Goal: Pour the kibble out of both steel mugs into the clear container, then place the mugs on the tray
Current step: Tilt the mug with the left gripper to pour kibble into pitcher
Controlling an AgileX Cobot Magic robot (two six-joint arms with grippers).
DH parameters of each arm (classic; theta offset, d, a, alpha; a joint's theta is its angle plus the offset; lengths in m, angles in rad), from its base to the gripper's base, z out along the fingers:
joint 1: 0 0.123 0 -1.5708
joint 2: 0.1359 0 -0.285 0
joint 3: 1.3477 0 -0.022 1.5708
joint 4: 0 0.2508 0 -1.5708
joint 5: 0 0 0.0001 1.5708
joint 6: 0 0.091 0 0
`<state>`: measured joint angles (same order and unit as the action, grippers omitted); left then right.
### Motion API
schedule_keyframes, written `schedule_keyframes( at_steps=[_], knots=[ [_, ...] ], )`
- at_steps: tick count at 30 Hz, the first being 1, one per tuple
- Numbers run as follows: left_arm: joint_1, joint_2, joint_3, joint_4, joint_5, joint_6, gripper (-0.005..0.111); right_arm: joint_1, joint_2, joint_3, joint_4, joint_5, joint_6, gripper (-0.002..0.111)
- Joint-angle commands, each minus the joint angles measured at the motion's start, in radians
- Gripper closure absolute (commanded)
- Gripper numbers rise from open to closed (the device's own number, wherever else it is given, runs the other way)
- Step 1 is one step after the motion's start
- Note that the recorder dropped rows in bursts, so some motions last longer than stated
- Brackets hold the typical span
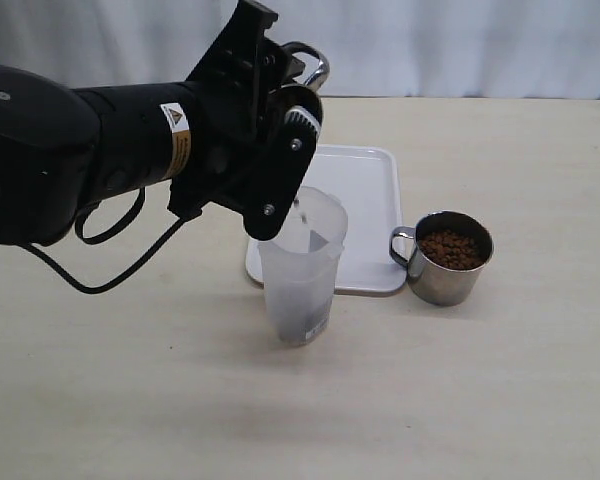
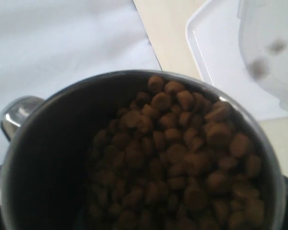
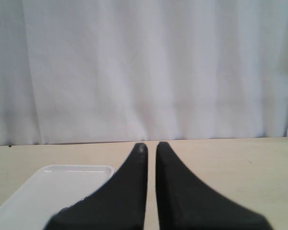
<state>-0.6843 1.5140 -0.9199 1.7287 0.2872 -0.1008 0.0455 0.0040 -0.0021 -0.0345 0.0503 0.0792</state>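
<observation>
Our left hand (image 1: 280,125) is spread wide and clamped on the held mug (image 2: 48,163), tipped above the clear container (image 1: 302,270); the kibble (image 2: 182,153) is banked against the mug's low lip, and two blurred pellets hang in mid-air over the container's mouth. Our right hand (image 3: 150,146) is closed with nothing in it, hovering over the table (image 1: 500,400). The second mug (image 1: 448,262), full, stands at 3 o'clock of the container; the tray (image 1: 365,185) lies at 1 o'clock, just behind both.

We judge the risks thus: a steeper tip could release the heap in a rush, so pellets overshoot the rim onto tray or table; the container looks light and nearly empty, so a nudge from the finger close by its rim could topple it.

For writing, the left arm bears a warning sticker (image 1: 177,135) with a triangle, its text too small to read; the container shows no readable mark; we read no brand.
</observation>
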Motion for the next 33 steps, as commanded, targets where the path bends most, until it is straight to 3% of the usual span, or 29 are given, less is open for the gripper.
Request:
schedule_keyframes(
  at_steps=[1, 33],
  knots=[
    [-0.004, -0.005, -0.011, 0.016, 0.014, -0.008, 0.107, 0.004, -0.004, 0.002, 0.001, -0.012, -0.005, 0.103],
    [-0.004, -0.005, -0.011, 0.016, 0.018, 0.009, 0.107, 0.004, -0.004, 0.002, 0.001, -0.012, -0.005, 0.103]
  ],
)
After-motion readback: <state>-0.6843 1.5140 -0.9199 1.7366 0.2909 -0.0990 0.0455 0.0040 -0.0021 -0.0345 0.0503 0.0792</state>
